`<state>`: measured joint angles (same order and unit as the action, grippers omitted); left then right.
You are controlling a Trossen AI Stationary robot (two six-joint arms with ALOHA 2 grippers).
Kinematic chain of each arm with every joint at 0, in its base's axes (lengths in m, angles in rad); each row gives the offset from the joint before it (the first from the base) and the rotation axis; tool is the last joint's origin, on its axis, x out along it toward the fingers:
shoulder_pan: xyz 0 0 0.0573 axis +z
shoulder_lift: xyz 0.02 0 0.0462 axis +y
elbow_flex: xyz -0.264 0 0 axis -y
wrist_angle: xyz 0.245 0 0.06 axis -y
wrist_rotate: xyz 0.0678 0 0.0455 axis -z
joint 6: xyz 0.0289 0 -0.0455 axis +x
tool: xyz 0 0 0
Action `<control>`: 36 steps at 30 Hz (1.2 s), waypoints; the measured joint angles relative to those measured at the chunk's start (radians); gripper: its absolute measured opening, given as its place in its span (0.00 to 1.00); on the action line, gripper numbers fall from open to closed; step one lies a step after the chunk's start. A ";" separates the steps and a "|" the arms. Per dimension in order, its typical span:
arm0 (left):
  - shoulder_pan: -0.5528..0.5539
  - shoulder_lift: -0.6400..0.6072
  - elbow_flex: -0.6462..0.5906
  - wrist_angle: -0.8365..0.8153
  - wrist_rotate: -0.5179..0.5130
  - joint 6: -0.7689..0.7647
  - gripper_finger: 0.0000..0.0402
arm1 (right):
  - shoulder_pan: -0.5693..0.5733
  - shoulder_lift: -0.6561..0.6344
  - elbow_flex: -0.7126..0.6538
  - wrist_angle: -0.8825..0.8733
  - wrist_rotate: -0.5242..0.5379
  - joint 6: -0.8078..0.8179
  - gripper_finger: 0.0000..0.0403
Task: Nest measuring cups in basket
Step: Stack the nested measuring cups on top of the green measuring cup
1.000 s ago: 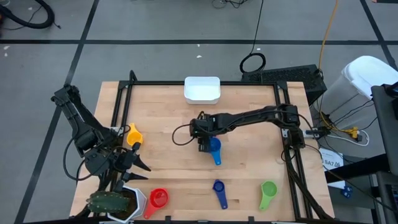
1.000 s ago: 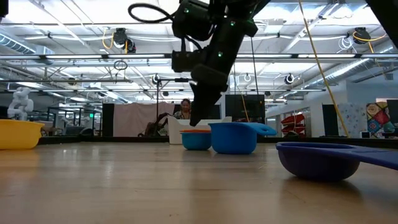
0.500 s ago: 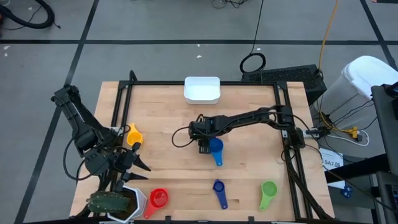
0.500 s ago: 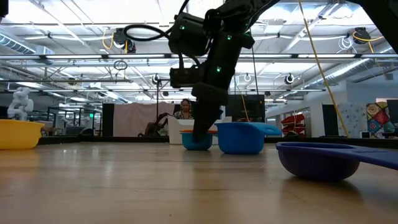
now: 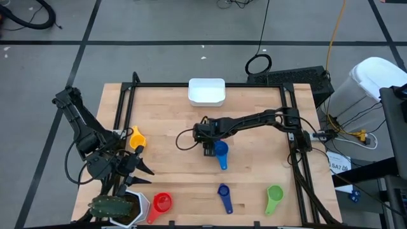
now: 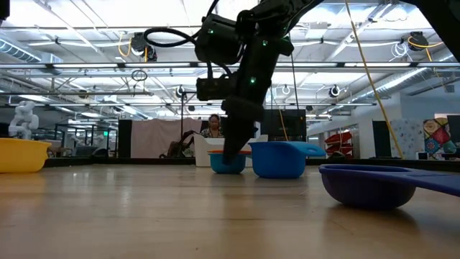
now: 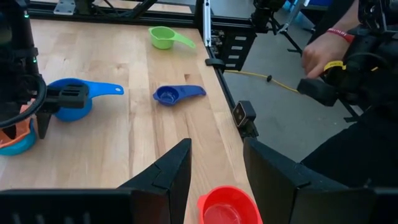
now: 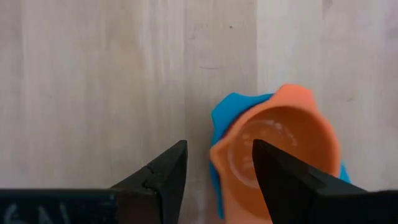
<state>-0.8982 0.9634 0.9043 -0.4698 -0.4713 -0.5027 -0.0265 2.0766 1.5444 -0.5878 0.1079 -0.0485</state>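
item: my right gripper [image 8: 214, 163], jaws part open astride the rim of the orange cup [image 8: 280, 155] nested in a light blue cup [image 8: 219, 121] mid-bench, holding nothing; risk: closing off-centre tips the pair, basket [image 5: 206, 92] waiting at the far edge.

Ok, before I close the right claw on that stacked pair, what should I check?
1. Right claw open: ok.
2. Its fingers straddle the wall of the orange cup, which sits nested in the light blue cup: ok.
3. Neighbouring blue cup clear of the fingers: cannot tell.
4. Basket at the far edge, nothing on the bare table between: ok.
5. Left claw open, parked at the table's left edge, out of the way: ok.
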 joint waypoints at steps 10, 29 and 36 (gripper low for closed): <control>0.000 0.000 0.000 0.000 0.000 0.000 0.37 | -0.003 0.000 0.000 -0.117 0.171 -0.197 0.03; -0.008 0.000 0.000 -0.001 0.000 0.033 0.37 | 0.023 -0.293 -0.001 -0.575 0.109 0.393 0.01; -0.008 0.000 0.000 -0.007 0.000 0.081 0.37 | 0.133 -0.405 0.000 -0.877 -0.124 0.895 0.01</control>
<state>-0.9066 0.9634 0.9043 -0.4772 -0.4709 -0.4215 0.1064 1.6712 1.5440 -1.4650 -0.0161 0.8467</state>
